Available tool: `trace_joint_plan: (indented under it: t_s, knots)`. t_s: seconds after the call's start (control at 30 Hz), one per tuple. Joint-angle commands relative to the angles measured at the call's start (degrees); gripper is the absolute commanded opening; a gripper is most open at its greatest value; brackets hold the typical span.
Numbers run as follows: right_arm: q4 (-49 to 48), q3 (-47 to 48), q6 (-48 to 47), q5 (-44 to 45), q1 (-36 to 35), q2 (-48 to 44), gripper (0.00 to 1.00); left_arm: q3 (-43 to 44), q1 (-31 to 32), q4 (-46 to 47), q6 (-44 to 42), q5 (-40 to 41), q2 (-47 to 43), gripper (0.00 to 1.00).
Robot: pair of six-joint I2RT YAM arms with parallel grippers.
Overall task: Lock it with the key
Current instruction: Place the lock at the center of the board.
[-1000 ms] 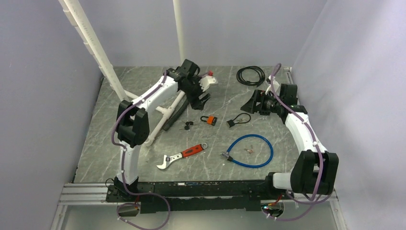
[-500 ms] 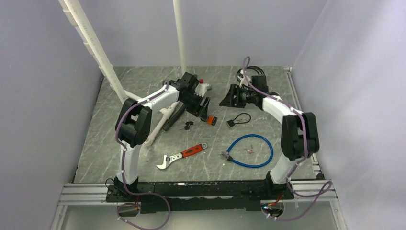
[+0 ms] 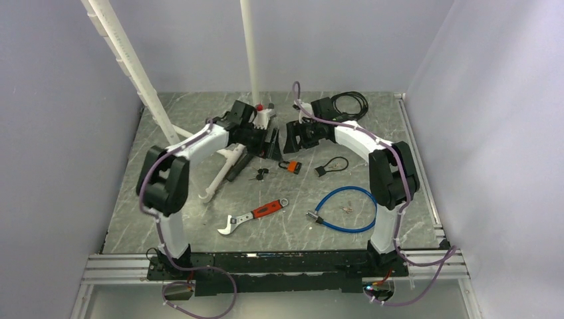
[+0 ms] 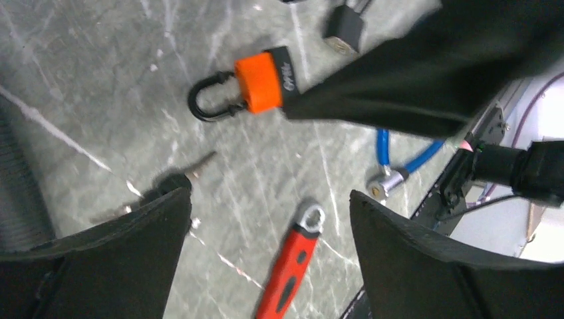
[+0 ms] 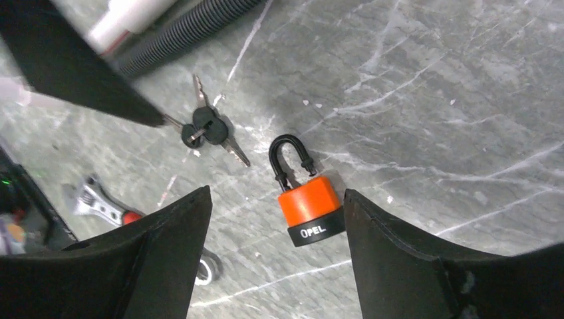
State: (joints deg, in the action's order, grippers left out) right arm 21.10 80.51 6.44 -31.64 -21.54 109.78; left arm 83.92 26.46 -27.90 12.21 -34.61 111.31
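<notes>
Both arms are leaning in over the middle of the counter [image 3: 199, 219], and the overhead view shows why: the orange padlock [image 3: 290, 166] lies just above the centre of the frame. The bunch of keys [image 3: 261, 175] sits near it on the left, apart from it and not in the keyhole.

In the right wrist view the padlock [image 5: 309, 203] lies flat at centre frame, shackle pointing up the picture, black base with white lettering toward the bottom. The right jaws are spread wide on either side of it and hold nothing, so this looks like a line-up to pin the lock body. Whether the shackle is seated or popped, I cannot tell. The keys [image 5: 206, 129] lie to its upper left, below a black corrugated hose [image 5: 186, 33].

The left wrist view has the same padlock [image 4: 263, 83] at upper centre. The keys [image 4: 174, 181] are at left of centre, close to the left-hand fingertip. The left jaws are also wide open and empty, so my read is that this arm is going for the keys. The dark shape across the upper right is probably the other arm's finger, so the two are working close together and could knock each other.

The rest is clutter:
- A red-handled adjustable wrench [image 3: 253, 216] lies lower centre.
- A blue cable lock [image 3: 346, 209] lies lower right.
- A small black cable lock [image 3: 330, 166] lies just right of the padlock.

The keys lie flat on the counter, so I expect an awkward pick.
</notes>
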Motion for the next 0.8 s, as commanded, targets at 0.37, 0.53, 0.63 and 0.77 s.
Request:
trace_joint_plan:
  t_s: [0.37, 0.53, 0.63, 0.77]
  knots:
    - [14.99, 8.92, -12.55, 16.43, -9.27, 7.98, 0.79, -18.51, 0.52, 13.23, -5.50, 7.33, -27.83, 0.99]
    - [15.14, 8.03, -14.33, 21.53, -11.24, 9.12, 0.78, -21.00, 0.52, 15.17, -5.68, 9.58, -30.27, 1.00]
    - [16.16, 8.21, -14.98, 23.67, -11.64, 9.44, 0.77, -20.53, 0.52, 13.94, -6.84, 11.09, -30.13, 0.99]
    - [18.02, 9.08, -16.10, 23.89, -11.60, 9.85, 0.75, -19.36, 0.52, 11.81, -9.47, 9.45, -28.85, 0.99]
